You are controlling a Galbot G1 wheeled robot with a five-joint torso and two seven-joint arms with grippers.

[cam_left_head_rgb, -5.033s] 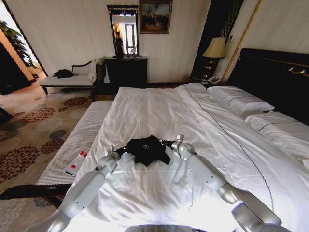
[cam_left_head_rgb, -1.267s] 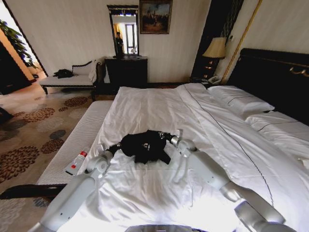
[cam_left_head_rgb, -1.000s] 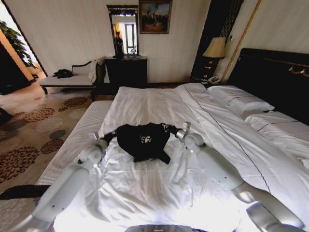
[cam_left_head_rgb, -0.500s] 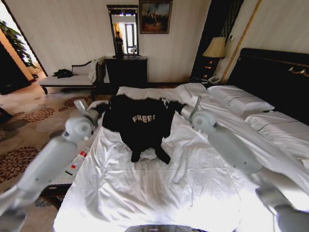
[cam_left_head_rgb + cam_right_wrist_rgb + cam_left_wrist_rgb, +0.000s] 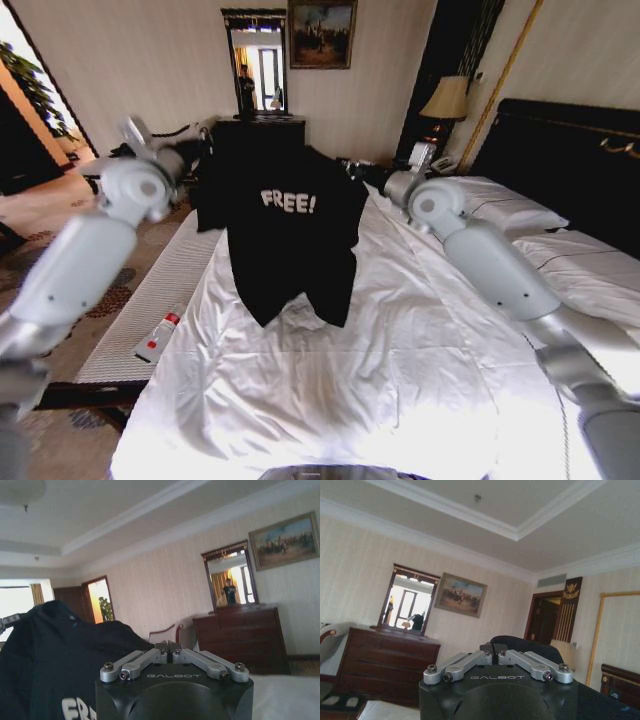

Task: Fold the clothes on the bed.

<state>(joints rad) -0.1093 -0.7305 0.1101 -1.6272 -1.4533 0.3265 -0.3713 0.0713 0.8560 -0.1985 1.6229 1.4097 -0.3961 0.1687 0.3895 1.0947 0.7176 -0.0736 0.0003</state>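
One black T-shirt with white FREE! lettering hangs mid-frame in the head view, held up in the air above the bed, its hem dangling just over the white sheets. Two grippers carry it: the left gripper at upper left and the right gripper right of center, each with jaws pinched closed on a shoulder. One small red-capped bottle lies on the bench at lower left.
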